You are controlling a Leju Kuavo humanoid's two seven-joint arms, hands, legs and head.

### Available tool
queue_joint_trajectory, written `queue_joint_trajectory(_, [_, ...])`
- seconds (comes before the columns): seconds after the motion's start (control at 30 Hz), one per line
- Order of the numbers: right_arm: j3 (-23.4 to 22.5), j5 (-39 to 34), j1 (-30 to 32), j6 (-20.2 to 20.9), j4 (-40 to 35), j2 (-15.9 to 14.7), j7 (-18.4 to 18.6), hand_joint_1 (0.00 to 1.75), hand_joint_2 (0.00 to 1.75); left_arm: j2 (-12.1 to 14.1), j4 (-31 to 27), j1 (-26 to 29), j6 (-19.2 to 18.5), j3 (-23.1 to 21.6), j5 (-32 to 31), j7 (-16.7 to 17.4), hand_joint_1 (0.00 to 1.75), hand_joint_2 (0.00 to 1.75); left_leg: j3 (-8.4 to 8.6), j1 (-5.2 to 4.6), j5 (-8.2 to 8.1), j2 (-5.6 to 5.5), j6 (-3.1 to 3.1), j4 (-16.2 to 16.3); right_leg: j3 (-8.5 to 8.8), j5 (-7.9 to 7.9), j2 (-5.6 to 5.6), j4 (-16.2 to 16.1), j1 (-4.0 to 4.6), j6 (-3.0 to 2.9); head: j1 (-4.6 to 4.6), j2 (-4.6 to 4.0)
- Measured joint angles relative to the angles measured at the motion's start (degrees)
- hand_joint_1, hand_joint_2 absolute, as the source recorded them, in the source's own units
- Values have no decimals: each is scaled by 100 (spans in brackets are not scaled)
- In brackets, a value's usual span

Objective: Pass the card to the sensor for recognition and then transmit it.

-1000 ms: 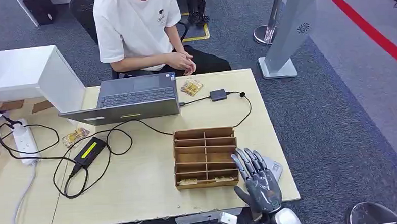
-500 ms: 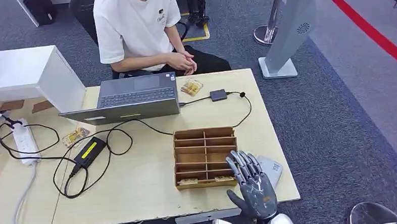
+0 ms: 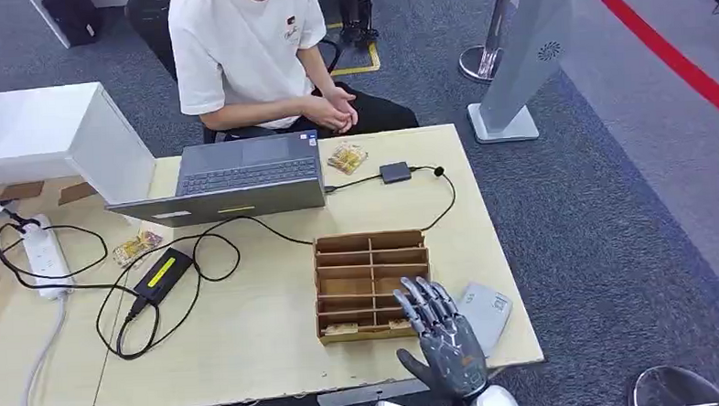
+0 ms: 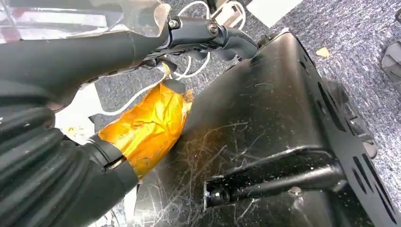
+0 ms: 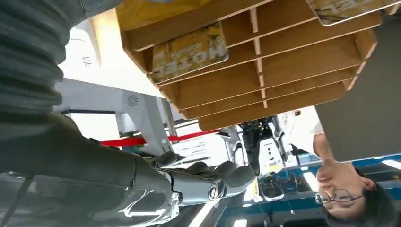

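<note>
A wooden card rack (image 3: 371, 281) stands near the table's front right. Its front row holds two yellow cards (image 3: 341, 329), one beside the other (image 3: 400, 325). My right hand (image 3: 440, 341) hovers at the rack's front right corner, fingers spread and holding nothing. In the right wrist view the outstretched fingers (image 5: 208, 182) lie apart from the rack, where a card marked HOTEL (image 5: 191, 52) sits in a slot. A flat grey sensor device (image 3: 484, 312) lies just right of the hand. My left hand (image 4: 203, 33) hangs beside my body with its fingers stretched out and nothing in them.
A person (image 3: 249, 52) sits behind the table at a laptop (image 3: 245, 176). A small dark box (image 3: 395, 172) is cabled to the laptop. Loose cards (image 3: 346, 156) lie near the laptop and at left (image 3: 137, 247). A power strip (image 3: 45, 258), adapter (image 3: 162, 273) and cables cover the left side.
My right hand has slid left and back toward the table's front edge, uncovering the grey device and ending at the rack's front right corner. Nothing else moved.
</note>
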Motion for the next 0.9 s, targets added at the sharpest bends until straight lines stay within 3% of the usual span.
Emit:
queue_joint_trajectory(0.63, [0, 2, -196, 0, 343, 142, -42, 0, 175, 0, 0, 2, 42, 13, 83, 66, 0, 175, 0, 0, 0, 0, 0, 0, 0, 0, 0, 0, 0, 0, 0, 0])
queue_joint_trajectory(0.67, [0, 0, -199, 0, 346, 146, -42, 21, 175, 0, 0, 2, 44, 13, 85, 68, 0, 175, 0, 0, 0, 0, 0, 0, 0, 0, 0, 0, 0, 0, 0, 0])
queue_joint_trajectory(0.7, [0, 0, -202, 0, 356, 146, -42, 175, 175, 0, 0, 2, 44, 15, 87, 68, 0, 175, 0, 0, 0, 0, 0, 0, 0, 0, 0, 0, 0, 0, 0, 2])
queue_joint_trajectory(0.9, [-26, -22, -201, 0, 385, 149, -42, 175, 175, 0, 0, 4, 66, 24, 146, 105, 0, 175, 0, 0, 0, 0, 0, 0, -1, 0, 0, 0, 0, 0, 0, 0])
